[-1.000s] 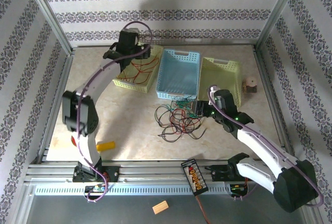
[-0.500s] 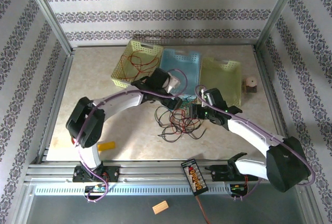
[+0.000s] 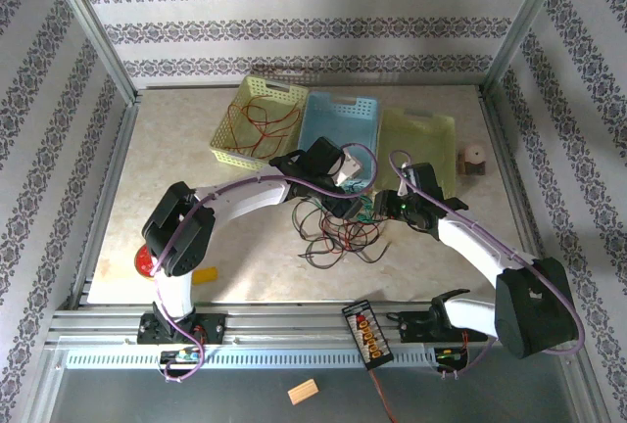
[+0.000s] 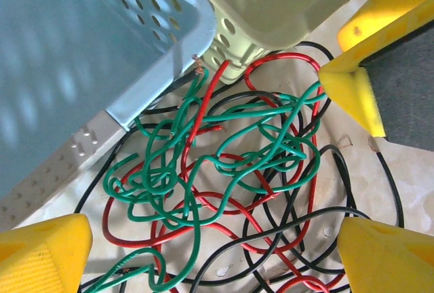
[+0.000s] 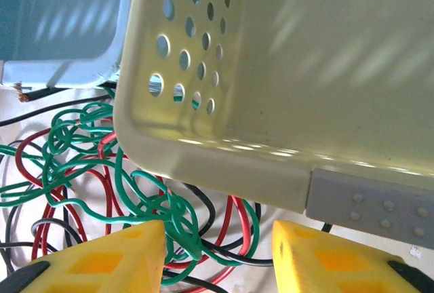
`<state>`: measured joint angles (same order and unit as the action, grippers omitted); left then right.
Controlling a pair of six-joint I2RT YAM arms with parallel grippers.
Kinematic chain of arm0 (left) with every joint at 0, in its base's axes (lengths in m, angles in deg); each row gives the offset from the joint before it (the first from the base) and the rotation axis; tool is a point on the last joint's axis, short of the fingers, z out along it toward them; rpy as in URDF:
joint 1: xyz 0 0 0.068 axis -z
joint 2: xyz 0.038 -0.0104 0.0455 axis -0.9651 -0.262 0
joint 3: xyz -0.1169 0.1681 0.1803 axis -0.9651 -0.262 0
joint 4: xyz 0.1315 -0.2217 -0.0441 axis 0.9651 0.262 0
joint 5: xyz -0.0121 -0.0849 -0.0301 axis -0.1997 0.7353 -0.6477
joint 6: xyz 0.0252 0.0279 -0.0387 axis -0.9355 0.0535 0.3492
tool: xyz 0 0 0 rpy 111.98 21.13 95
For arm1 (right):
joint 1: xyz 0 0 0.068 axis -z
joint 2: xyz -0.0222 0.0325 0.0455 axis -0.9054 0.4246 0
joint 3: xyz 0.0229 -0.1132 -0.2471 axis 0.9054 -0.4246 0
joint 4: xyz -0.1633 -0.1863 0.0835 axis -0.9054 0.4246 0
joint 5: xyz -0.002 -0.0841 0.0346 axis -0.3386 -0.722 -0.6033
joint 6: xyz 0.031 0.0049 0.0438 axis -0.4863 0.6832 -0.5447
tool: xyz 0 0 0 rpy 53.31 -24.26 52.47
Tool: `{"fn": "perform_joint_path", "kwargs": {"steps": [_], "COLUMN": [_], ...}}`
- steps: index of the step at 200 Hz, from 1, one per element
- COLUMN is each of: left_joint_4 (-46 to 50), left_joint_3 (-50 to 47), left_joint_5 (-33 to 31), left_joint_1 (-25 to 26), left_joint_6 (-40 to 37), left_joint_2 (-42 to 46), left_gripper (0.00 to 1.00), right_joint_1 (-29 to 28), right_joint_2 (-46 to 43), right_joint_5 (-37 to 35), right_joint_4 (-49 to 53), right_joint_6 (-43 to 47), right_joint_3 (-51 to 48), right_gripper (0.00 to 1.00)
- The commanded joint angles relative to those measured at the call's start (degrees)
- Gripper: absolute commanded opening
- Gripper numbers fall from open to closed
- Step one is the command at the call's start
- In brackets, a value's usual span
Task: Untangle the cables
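Left pincer (image 4: 213,260) stands wide open just above the tangle, its two yellow fingers far apart with nothing clamped between them. The right pincer (image 5: 218,249) is partly open. A gap shows between its two yellow fingers, and a knotted green loop lies in that gap against one finger, not squeezed.

Nearest of all, in front of the metal rail, lies one small wooden block (image 3: 303,393). On the rail between the arm bases sits one black strip (image 3: 366,333) with a row of orange labels, whose writing is too small to read. On the marbled bench (image 3: 176,188), near the left arm's base, are one yellow block (image 3: 202,275) and one red disc (image 3: 145,262), the disc partly hidden by the arm.

At mid-bench lie the cables (image 3: 331,231). They are thin, glossy, round strands in green, red and black, looped through one another in one loose heap. The strands are too knotted to count. The heap reaches the near corners of two baskets.

Farther back stand three rectangular plastic baskets with rounded corners and walls pierced by round holes:
- the yellow-green basket (image 3: 223,152) at the left, which holds loose red cables (image 3: 263,127)
- the blue basket (image 3: 340,102) in the middle
- the pale green basket (image 3: 419,117) at the right

One small wooden spool (image 3: 474,162) sits just to the right of the pale green basket.
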<state>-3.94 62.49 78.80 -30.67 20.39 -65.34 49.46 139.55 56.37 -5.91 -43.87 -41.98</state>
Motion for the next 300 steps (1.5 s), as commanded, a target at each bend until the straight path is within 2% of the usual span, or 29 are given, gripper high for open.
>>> {"fn": "perform_joint_path", "kwargs": {"steps": [1,92,120,144,179,233,300], "left_joint_4": [1.22,1.73,0.92,0.56,-0.64,-0.12,0.63], "left_joint_3": [-0.35,-1.02,-2.17,-2.84,-3.85,-3.4,-3.07], "left_joint_5": [0.58,-0.25,-0.22,-0.19,0.04,0.16,0.06], "left_joint_1": [1.1,1.56,1.56,1.56,1.56,1.65,1.65], "left_joint_6": [-0.69,-0.91,-0.94,-0.86,0.14,-0.15,-0.56], "left_joint_2": [-1.52,-4.36,-4.85,-5.46,-5.81,-5.85,-6.12], "left_gripper": [0.93,0.9,0.88,0.88,0.88,0.87,0.84], "right_joint_1": [1.12,2.54,2.58,2.67,5.43,6.33,5.38], "right_joint_2": [0.93,1.8,-1.38,-6.0,-9.58,-3.98,1.98], "right_joint_5": [0.65,1.21,3.28,1.62,1.54,4.98,5.95], "right_joint_4": [-0.57,-1.07,-1.85,-1.26,0.65,0.07,-1.32], "right_joint_6": [-0.83,-1.5,-1.0,-1.88,-4.39,-3.68,-1.99], "right_joint_3": [-1.05,-2.35,-3.14,-5.13,-7.94,-7.47,-4.37], "right_gripper": [0.44,0.39,0.42,0.44,0.45,0.43,0.4]}}
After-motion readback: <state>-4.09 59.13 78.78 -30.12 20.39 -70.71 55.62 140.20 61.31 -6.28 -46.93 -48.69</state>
